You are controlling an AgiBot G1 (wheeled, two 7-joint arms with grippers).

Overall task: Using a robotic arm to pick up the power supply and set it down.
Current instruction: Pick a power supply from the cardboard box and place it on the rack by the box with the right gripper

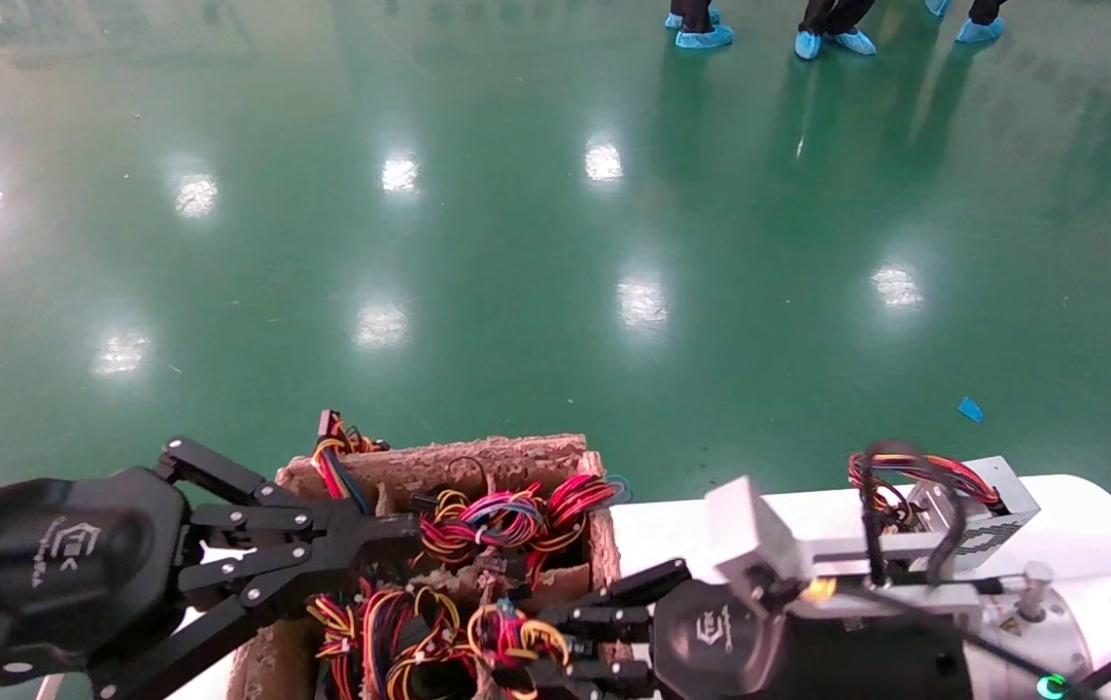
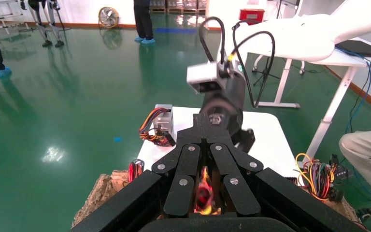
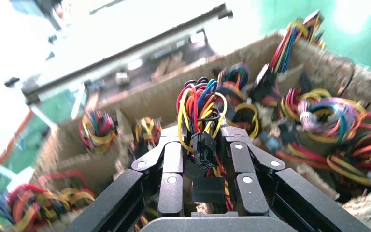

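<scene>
While the right gripper [image 3: 204,145] reaches down into the cardboard crate [image 1: 477,457], its fingers [image 3: 173,159] stand close together around a curly yellow, red, orange and black wire bundle [image 3: 200,111] with a black connector between the tips; I judge it is holding the power supply [image 3: 207,191] by its wires, since the metal body sits hidden low in the compartment, where a box-wide grasp has no room. Whether the unit is already off the crate floor cannot be told. Just beside it, over the same crate, the left gripper [image 1: 390,533] hangs with its fingers drawn nearly together on nothing. Farther out, another power supply [image 1: 963,515] with a red-orange bundle rests on the white table [image 1: 1090,525], likely the set-down spot.
</scene>
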